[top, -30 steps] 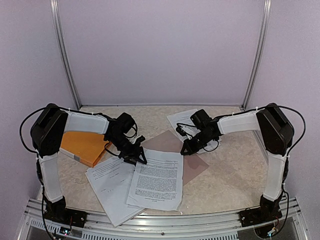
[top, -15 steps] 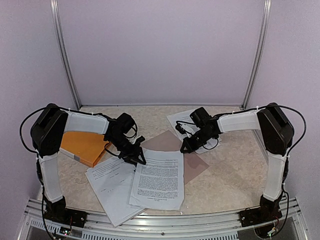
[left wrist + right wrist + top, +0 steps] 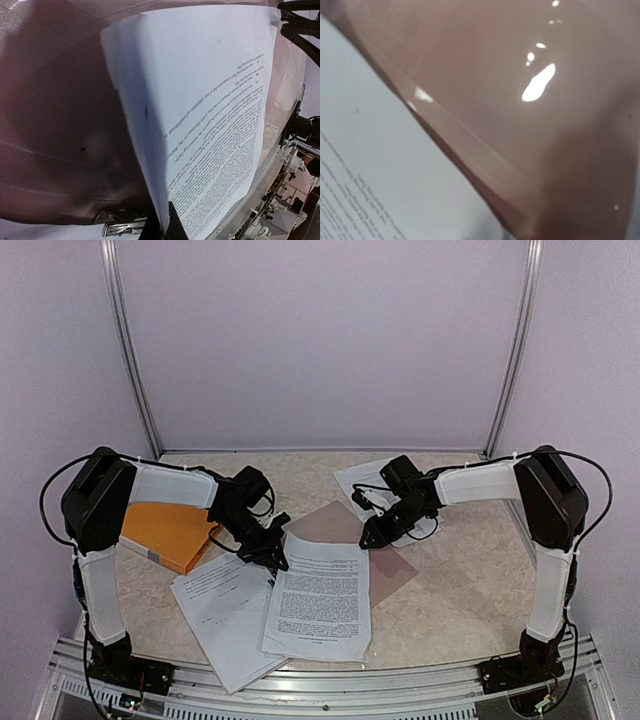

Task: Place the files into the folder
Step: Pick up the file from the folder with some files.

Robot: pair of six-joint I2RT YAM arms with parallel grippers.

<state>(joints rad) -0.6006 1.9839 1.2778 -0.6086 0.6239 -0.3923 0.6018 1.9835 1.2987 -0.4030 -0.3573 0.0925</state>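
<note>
Left fingers (image 3: 270, 554) pressed together, pinching top sheet (image 3: 320, 600) at left edge. Right fingers (image 3: 371, 538) at brown folder (image 3: 400, 568) far edge; cannot tell whether spread. Sheet overlaps folder's left edge. Bare table (image 3: 470, 580) right of folder.

Three sheets (image 3: 320, 605), one folder (image 3: 335, 522), one orange packet (image 3: 165, 533)

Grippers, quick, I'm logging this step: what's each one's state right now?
Left gripper: closed on the printed sheet.
Right gripper: by the folder; state cannot be told.

Bare tabletop (image 3: 470, 580) right of folder (image 3: 335, 522); orange stack (image 3: 170, 530), apparently a pad, leftward.
</note>
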